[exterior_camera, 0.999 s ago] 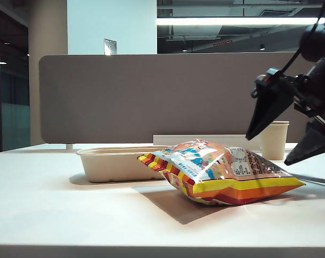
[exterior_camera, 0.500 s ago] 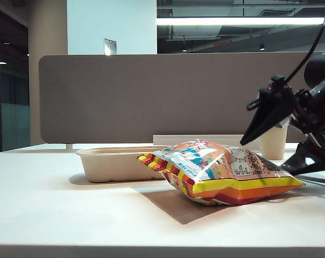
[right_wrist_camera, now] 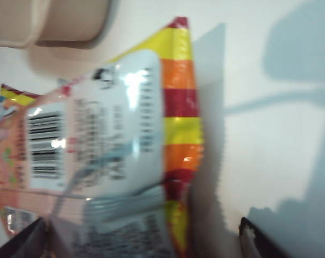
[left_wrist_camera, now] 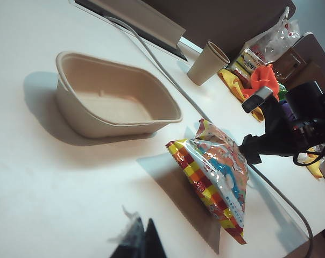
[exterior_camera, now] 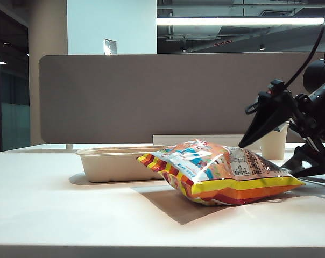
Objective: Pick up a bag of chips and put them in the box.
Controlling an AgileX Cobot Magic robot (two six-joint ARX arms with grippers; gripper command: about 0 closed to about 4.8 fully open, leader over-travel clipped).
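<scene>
The bag of chips lay flat on the white tabletop, centre-right of the exterior frame. Its striped end lay clear of the box just behind. At right, the right gripper spread its fingers wide above the bag's end. Beyond stood a paper cup. The left gripper barely showed; it was shut and empty.
</scene>
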